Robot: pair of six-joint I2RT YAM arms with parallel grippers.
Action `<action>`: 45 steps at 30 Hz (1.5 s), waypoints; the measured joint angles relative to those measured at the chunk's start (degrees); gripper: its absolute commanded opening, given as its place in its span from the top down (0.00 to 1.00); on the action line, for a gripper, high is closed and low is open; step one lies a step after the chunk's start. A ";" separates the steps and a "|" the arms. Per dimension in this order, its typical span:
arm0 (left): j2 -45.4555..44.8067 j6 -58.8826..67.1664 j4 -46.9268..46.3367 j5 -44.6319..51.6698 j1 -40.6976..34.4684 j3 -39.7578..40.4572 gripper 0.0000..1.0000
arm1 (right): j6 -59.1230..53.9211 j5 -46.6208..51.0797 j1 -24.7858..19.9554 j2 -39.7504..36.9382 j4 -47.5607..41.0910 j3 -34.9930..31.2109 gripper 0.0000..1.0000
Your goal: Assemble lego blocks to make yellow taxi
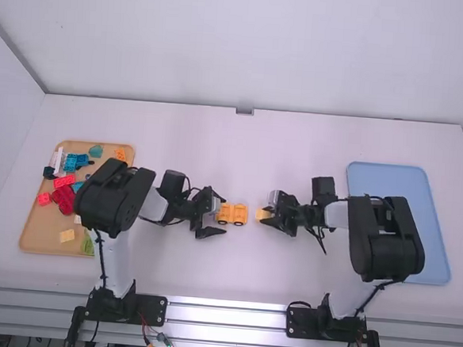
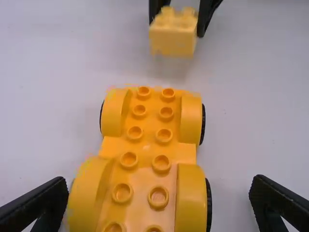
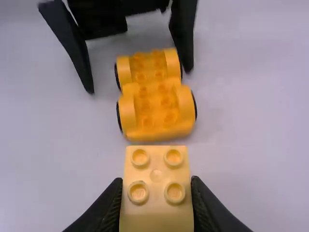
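Okay, so going left to right off the yellow car base (image 1: 232, 214): we're seeing the left gripper (image 1: 224, 216) hanging around its left end, fingers spread and gripping nothing, one on each long side. The base itself is lying with its long axis running left-right, studs up. Just off its right end, pretty much in line with that axis, the pale yellow block (image 3: 156, 215) is sitting pinched in the right gripper (image 3: 155, 186), also studs up. The left gripper is being the nearer one to the base, but the right is carrying the part, so we're guessing the next move is needing a leftward shift over those studs, then down. As for what we're missing: the base's left end is getting cut off in the left wrist view, the block's underside is hiding from us, and we're not managing to judge its exact height.
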 measured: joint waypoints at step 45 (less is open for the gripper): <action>3.28 4.94 -8.09 0.04 -5.20 8.68 0.43 | 7.41 10.21 12.57 0.85 5.57 3.63 0.76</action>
